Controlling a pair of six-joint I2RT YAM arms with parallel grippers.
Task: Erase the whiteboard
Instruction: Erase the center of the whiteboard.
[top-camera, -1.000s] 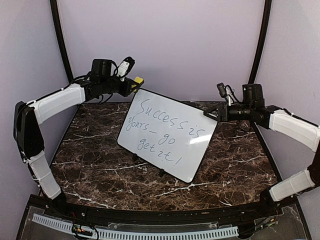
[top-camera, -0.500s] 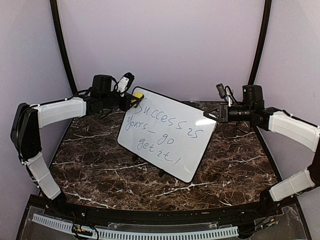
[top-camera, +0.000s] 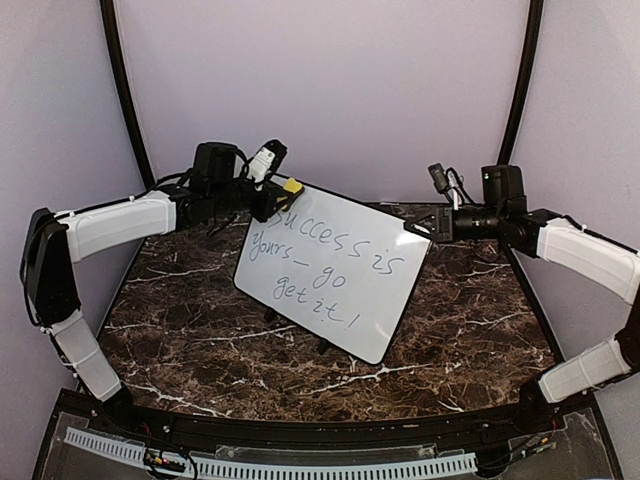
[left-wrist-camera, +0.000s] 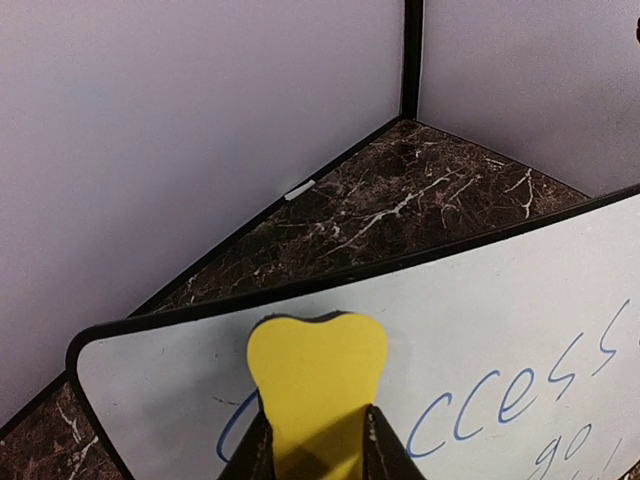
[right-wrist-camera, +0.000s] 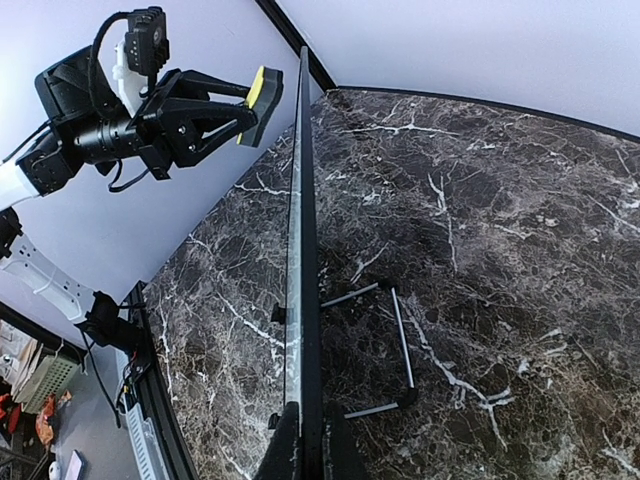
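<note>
Two grips | left claw (top-camera: 283, 191): eraser (left-wrist-camera: 316, 385) by whiteboard (top-camera: 340, 290) corner | right claw (top-camera: 422, 230): whiteboard edge

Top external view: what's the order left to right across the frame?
left arm → left pincer gripping the yellow eraser at the board's top-left corner → whiteboard → right pincer clamped on its right corner → right arm
</note>
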